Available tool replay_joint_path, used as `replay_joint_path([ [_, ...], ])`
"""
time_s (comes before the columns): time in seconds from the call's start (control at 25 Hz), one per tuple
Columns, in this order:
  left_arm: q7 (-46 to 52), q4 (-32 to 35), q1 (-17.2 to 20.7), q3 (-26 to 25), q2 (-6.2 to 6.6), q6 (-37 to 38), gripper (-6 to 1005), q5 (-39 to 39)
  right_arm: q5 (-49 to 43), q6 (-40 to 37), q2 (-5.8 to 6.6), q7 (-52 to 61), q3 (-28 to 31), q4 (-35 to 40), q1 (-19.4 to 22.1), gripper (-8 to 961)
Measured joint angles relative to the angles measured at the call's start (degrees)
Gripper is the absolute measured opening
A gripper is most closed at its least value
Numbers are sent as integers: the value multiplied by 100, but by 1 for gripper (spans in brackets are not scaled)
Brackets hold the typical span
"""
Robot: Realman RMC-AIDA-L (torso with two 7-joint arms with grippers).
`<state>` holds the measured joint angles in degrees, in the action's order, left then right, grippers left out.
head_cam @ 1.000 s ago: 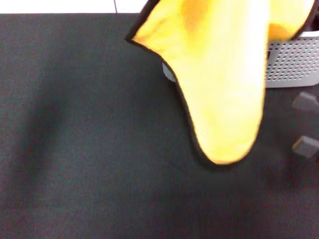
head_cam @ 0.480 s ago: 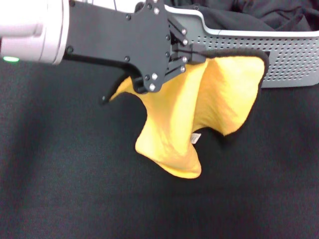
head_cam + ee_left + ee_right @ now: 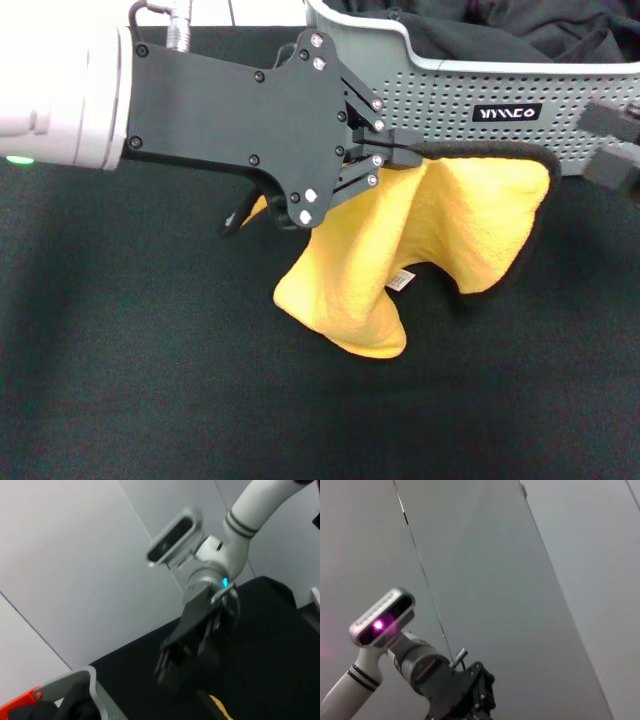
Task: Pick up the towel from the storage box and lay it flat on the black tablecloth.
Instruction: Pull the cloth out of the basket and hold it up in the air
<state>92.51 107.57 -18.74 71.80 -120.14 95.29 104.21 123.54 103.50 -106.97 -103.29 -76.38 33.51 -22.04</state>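
Towel held above the tablecloth, in front of the box.

The tablecloth [image 3: 150,380] lies nearest. Above it the towel [image 3: 420,250] hangs point-down, top edge running left-right, white tag [image 3: 401,281] facing the head camera. The left gripper [image 3: 400,150] is clamped on that top edge. Behind stands the box [image 3: 500,110]. Right gripper [image 3: 612,140]: fingers open, how wide cannot be told.

The towel [image 3: 440,230] is fluffy yellow cloth with thin black edging. The storage box [image 3: 440,95] looks like smooth grey plastic (perforated with dots). The black tablecloth [image 3: 150,380] is matt, finely textured fabric. The left hand [image 3: 395,145] is matt black with shiny screws.
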Motion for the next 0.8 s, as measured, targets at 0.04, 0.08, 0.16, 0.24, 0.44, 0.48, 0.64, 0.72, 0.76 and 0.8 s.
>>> replay_joint_path([
  [0.04,-14,-23,1,4,0,1,22,-21,-53,-4,-14,2,0,-75,-66,645],
  [0.08,-33,-42,1,7,-1,1,22,-34,-120,-10,-35,3,0,-181,-169,618],
  [0.16,-73,-79,2,15,-3,3,22,-48,-243,-14,-68,5,0,-291,-300,565],
  [0.24,-85,-89,-1,40,-7,0,23,-92,-335,-17,-100,19,0,-330,-380,512],
  [0.44,-87,-89,-23,67,-3,-16,23,-155,-492,-21,-158,59,-3,-359,-460,513],
  [0.48,-88,-89,-26,67,-3,-18,23,-157,-498,-20,-163,59,-4,-359,-460,514],
  [0.64,-89,-100,-23,64,0,-36,24,-161,-498,-18,-168,71,-7,-366,-420,515],
  [0.72,-90,-105,-23,54,0,-38,24,-162,-498,-16,-165,78,-8,-368,-388,489],
  [0.76,-91,-112,-26,51,0,-39,24,-162,-498,-14,-162,81,-9,-366,-360,464],
  [0.8,-91,-123,-32,48,0,-42,24,-160,-498,-14,-160,82,-9,-365,-345,439],
])
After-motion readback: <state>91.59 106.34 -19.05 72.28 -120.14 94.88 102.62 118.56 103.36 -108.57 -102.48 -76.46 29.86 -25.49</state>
